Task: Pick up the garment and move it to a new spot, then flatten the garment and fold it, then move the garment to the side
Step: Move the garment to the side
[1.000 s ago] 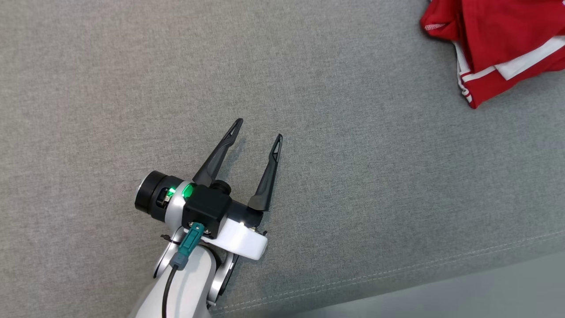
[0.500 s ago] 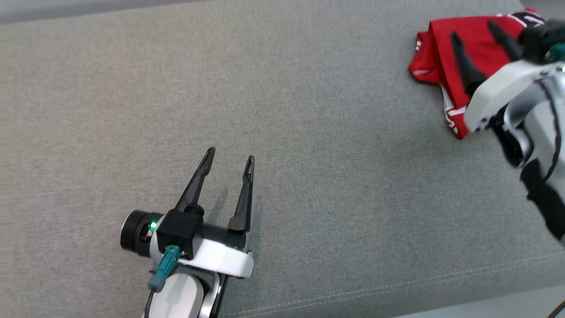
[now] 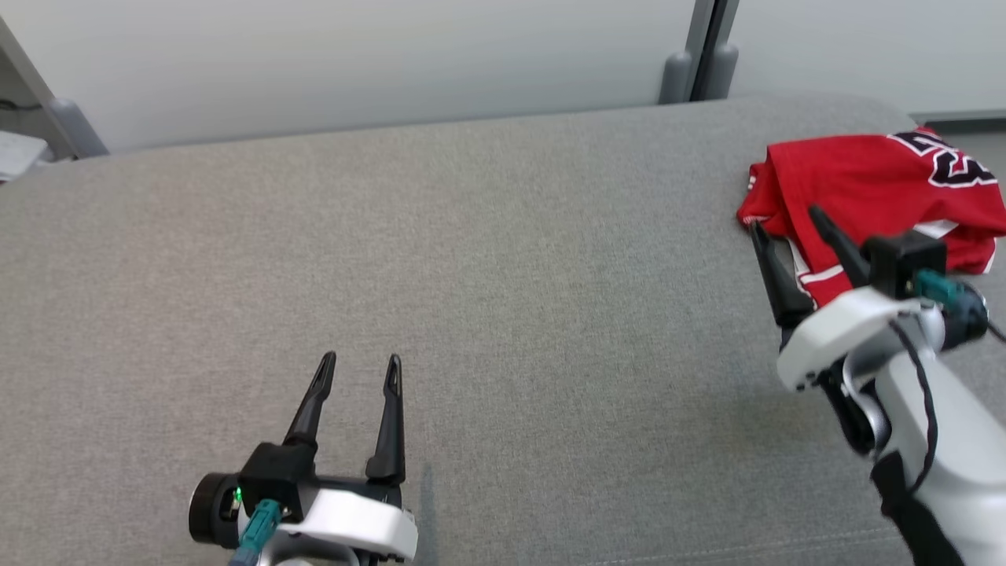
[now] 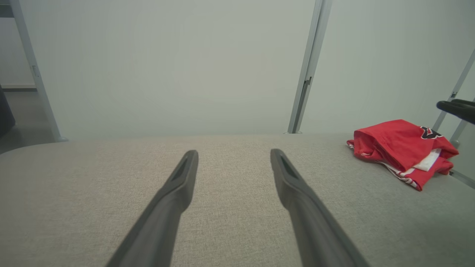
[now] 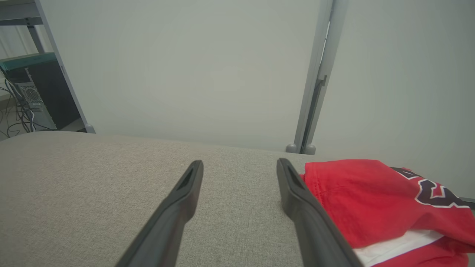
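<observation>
Right gripper (image 3: 784,220): fingers spread wide, nothing held. The red jersey (image 3: 864,181) lies loosely folded just ahead of it, off its right finger; can't tell if they touch. Left gripper (image 3: 361,359): also open and empty, jersey well off to its right. Fits a reach-in or a pull-away after placing, so keep the fingertips clear of loose folds.

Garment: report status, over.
Left pincer open, idle over grey cushion. Right pincer open at red garment left edge, nothing gripped. Garment loosely folded, at cushion's right end. No obstacle seen.
</observation>
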You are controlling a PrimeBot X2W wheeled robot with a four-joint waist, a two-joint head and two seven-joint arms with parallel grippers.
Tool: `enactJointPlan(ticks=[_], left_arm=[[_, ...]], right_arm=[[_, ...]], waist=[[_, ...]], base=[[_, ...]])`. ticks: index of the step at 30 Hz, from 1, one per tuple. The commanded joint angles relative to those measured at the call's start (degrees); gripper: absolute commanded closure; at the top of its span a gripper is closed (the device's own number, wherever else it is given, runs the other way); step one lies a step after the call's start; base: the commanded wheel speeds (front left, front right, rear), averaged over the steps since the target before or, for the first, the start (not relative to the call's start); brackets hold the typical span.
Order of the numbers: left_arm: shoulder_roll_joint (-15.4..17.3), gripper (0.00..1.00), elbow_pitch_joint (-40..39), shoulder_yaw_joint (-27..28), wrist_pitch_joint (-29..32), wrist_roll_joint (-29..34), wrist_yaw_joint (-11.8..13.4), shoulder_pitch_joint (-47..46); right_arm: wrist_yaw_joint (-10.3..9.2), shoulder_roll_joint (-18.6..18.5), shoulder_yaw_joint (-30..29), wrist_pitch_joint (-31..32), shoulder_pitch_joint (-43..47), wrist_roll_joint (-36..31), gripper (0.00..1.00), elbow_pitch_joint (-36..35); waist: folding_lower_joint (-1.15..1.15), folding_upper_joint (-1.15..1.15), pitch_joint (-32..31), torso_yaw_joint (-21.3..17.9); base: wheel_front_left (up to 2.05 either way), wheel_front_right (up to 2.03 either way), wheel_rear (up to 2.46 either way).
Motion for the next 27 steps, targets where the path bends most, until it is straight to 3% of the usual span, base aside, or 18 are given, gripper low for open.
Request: enactJointPlan(ticks=[1, 5, 15, 27], left_arm=[[0.1, 0.00, -1.3, 2.0, -0.3, -0.5, 0.5, -0.6], [0.1, 0.00, -1.9, 2.9, -0.3, -1.4, -0.6, 1.1], [0.1, 0.00, -3.8, 5.6, -0.3, -0.8, -3.1, 3.7], [0.1, 0.00, -5.2, 8.7, -0.3, -0.9, -2.9, 8.5]], right_arm=[[0.06, 0.2, -0.1, -0.7, 1.4, -0.7, 0.00, -1.7], [0.06, 2.3, -5.4, -0.7, 8.4, -4.5, 0.00, -7.7], [0.06, 3.6, -10.9, -0.7, 21.3, -7.3, 0.00, -22.0], [0.06, 5.3, -16.0, -0.7, 35.4, -7.2, 0.00, -34.1]], waist=[[0.00, 0.00, -1.7, 0.8], [0.00, 0.00, -3.9, 1.3], [0.00, 0.00, -6.4, 2.1], [0.00, 0.00, -9.2, 2.7]], base=[[0.00, 0.00, 0.00], [0.00, 0.00, 0.00], [0.00, 0.00, 0.00], [0.00, 0.00, 0.00]])
